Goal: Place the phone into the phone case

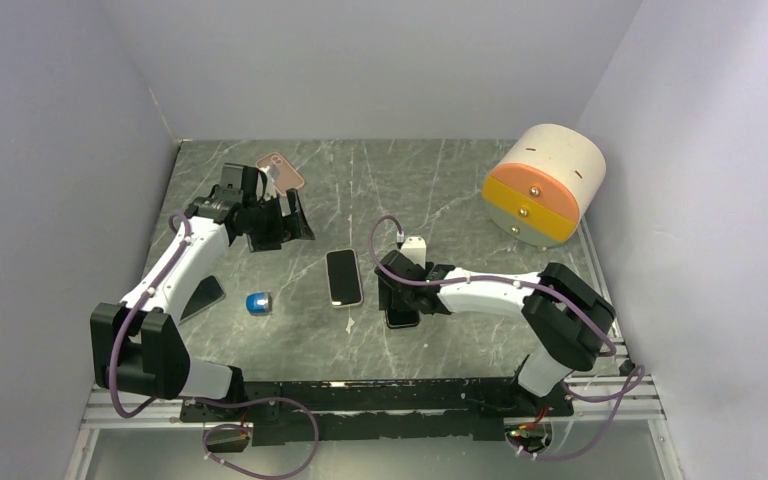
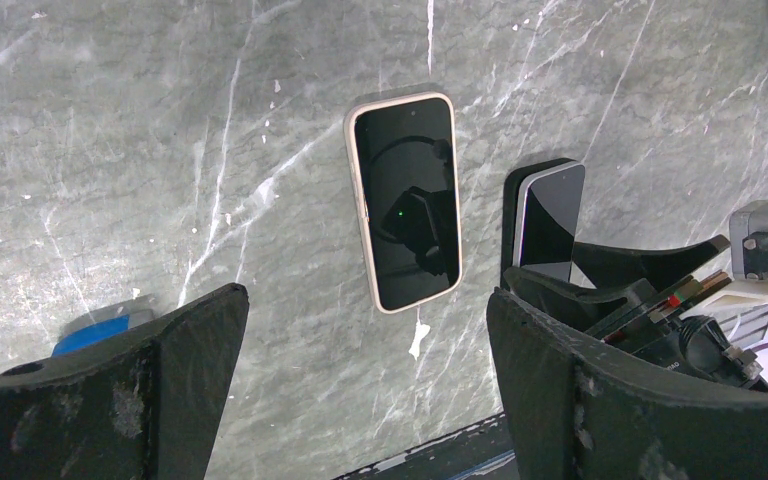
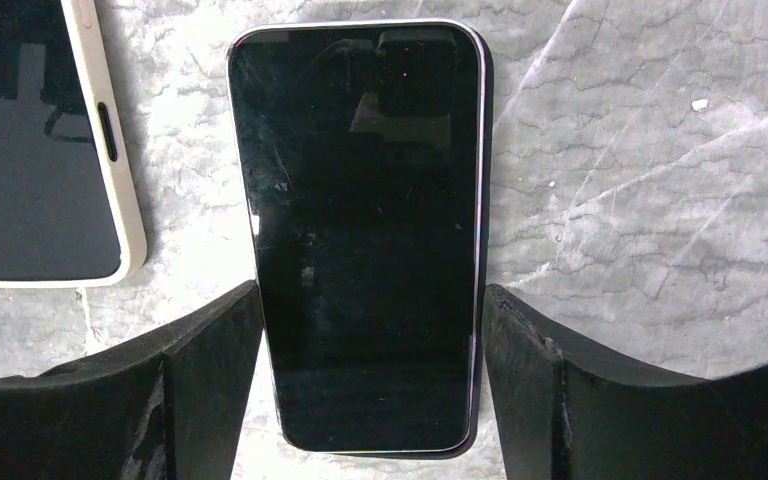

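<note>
Right end effector [image 3: 370, 300] straddles the phone [image 3: 360, 180], which lies flat on the counter [image 3: 660, 200] at the centre of the wrist view. Its fingers [image 3: 190, 380] flank the long edges; whether they clamp cannot be told. Left end effector [image 1: 282, 232] is spread wide, upper left. Hazard: a grip low on the smooth edges may slip, or pivot the phone into the adjacent beige-rimmed handset [image 3: 40, 150].

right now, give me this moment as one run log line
left end effector: open, empty | right end effector: straddling black glossy phone on grey marble table, grip unclear | cream-cased phone: beside it
</note>
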